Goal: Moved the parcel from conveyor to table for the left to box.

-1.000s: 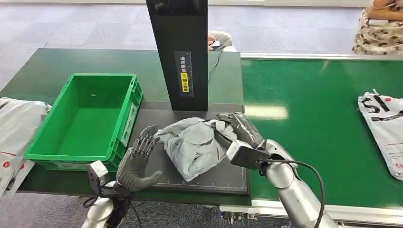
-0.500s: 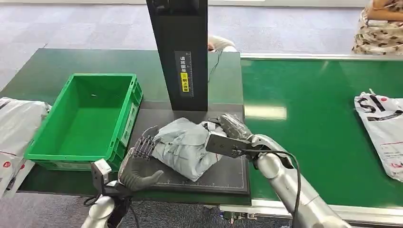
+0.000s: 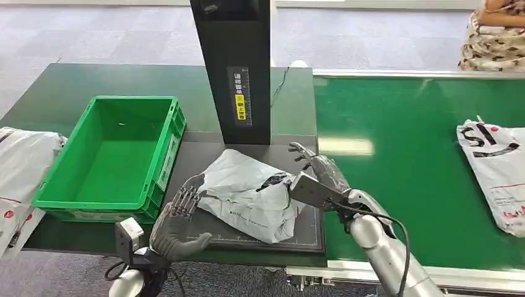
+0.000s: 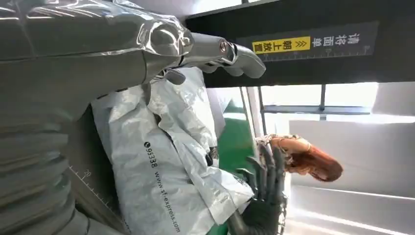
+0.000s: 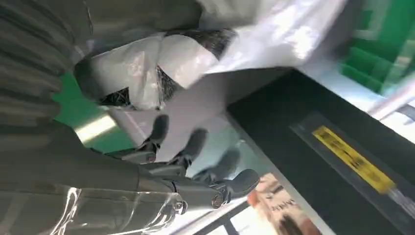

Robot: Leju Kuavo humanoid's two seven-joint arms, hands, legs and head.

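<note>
Although the conveyor (image 3: 408,154) to the right carries another bag (image 3: 495,173) at its far right edge, the parcel (image 3: 251,192) of concern lies flat on the dark pad (image 3: 303,232) of the table (image 3: 74,80), just right of the green box (image 3: 111,154) and near the black post (image 3: 232,68).

Finding one: the parcel's near right corner lies short of the pad's right edge beside the conveyor. A careless withdrawal of the right hand (image 3: 316,176), whose fingers are spread and holding nothing at the parcel's right side, could catch the loose wrapping and drag it back toward the conveyor.

Finding two: the left hand (image 3: 176,216) stands at the parcel's left edge, fingers apart and upright, gripping nothing. Whether they touch the wrapping cannot be told. The wrapping looks slack and slippery; a shallow grasp may pinch film alone and let the parcel sag or drop short of the box.
</note>
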